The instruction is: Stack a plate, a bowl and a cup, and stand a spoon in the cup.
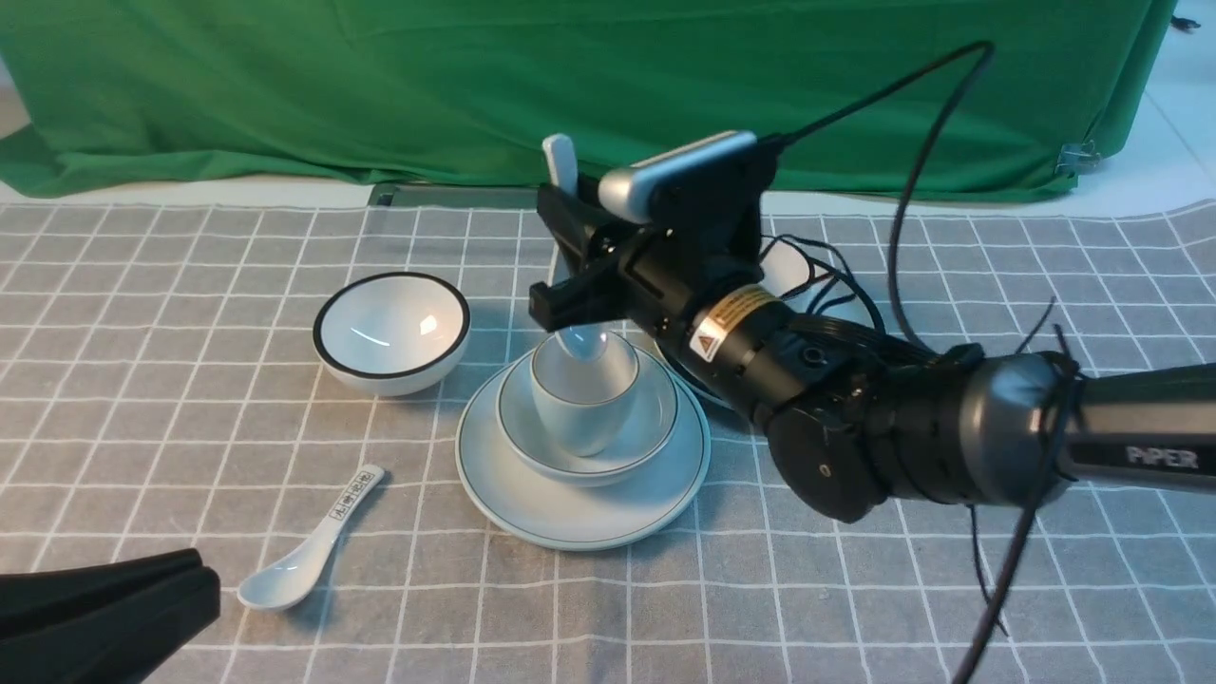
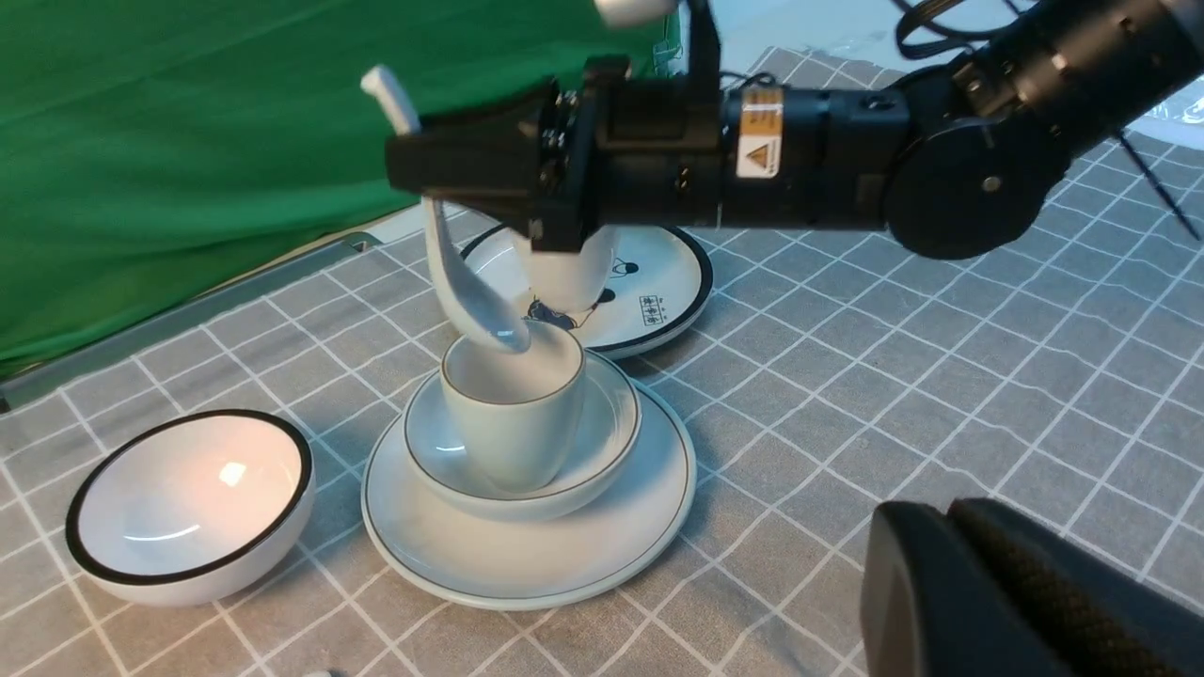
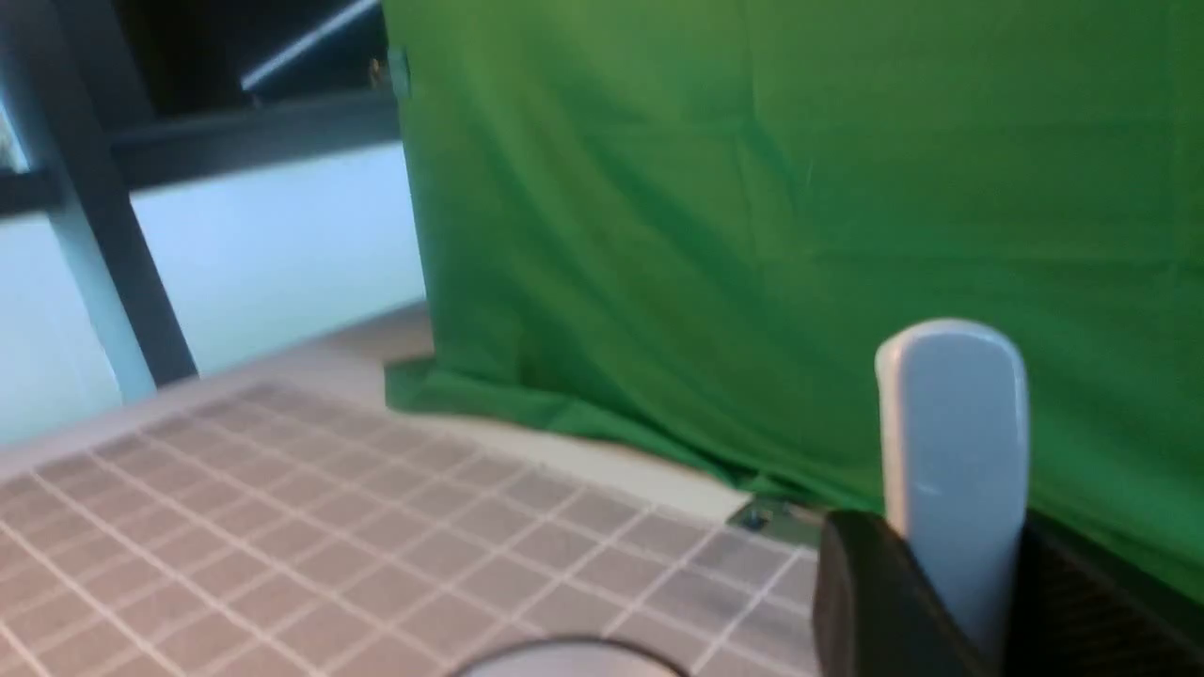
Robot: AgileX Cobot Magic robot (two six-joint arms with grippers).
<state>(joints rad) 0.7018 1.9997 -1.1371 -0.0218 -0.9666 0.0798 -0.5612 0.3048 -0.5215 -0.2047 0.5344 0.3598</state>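
Right jaws grip the spoon (image 1: 560,163), its bowl at the cup (image 1: 581,407) mouth.

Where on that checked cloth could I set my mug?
Bare cloth lies far left, between the curtain and black-rimmed bowl, and near right, past the plate. The middle is crowded: the right hand holds a spoon at the cup.

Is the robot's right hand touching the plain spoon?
Touching. The right wrist view shows the right hand pinching the spoon by its handle, with no gap.
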